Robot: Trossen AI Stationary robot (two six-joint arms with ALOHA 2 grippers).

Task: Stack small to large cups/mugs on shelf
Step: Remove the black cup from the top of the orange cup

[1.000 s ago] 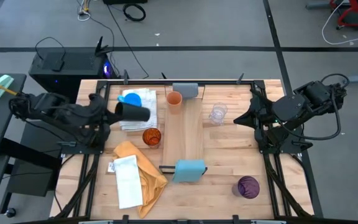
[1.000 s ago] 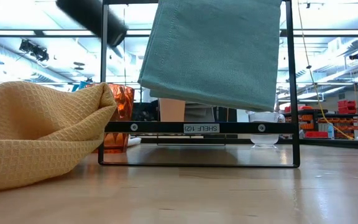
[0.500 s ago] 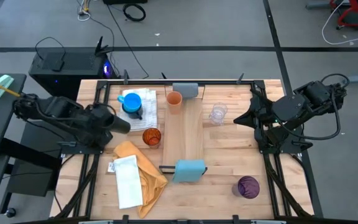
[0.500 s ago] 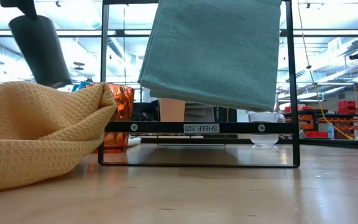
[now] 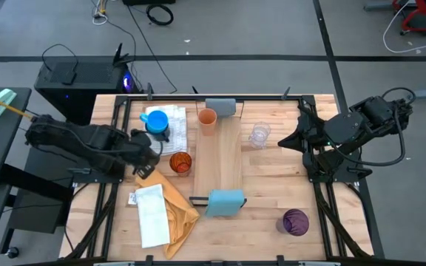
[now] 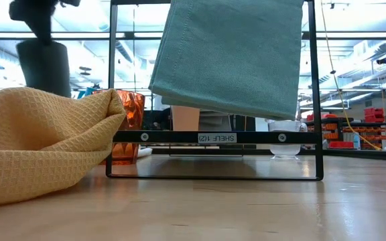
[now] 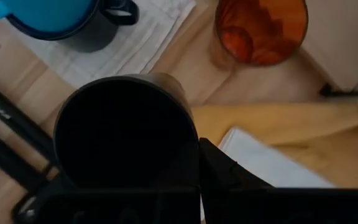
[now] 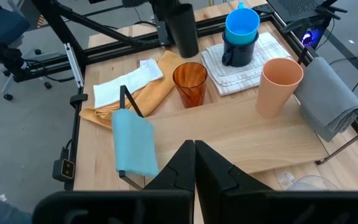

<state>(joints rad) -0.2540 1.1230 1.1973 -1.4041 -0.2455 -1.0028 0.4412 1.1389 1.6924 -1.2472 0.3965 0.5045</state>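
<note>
The left hand [image 5: 143, 151] pinches the black cup [image 6: 43, 67] upright above the worktop [image 5: 272, 181], at nine o'clock of the shelf [image 5: 228, 159], presumably for stacking; the right hand [image 8: 194, 163] waits pressed together.

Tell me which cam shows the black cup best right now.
Right wrist view: the black cup shows whole and upright in the left gripper, beside the yellow cloth. The left wrist view looks straight into its dark mouth, the low view gives a silhouette, and in the high view the arm largely hides it.
</note>
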